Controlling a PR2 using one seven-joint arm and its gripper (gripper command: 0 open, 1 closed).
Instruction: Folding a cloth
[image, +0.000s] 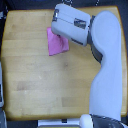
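The pink-magenta cloth lies flat on the wooden tabletop, in the upper middle of the exterior view. My arm reaches in from the lower right and its grey gripper housing hangs over the cloth's upper right part, covering it. The fingertips point toward the cloth's top edge and are hidden under the housing. I cannot tell whether the gripper is open or shut, or whether it touches the cloth.
The white arm crosses the right side of the table. The table's edges show on the left, top and bottom. A pale object sits at the left edge of the view.
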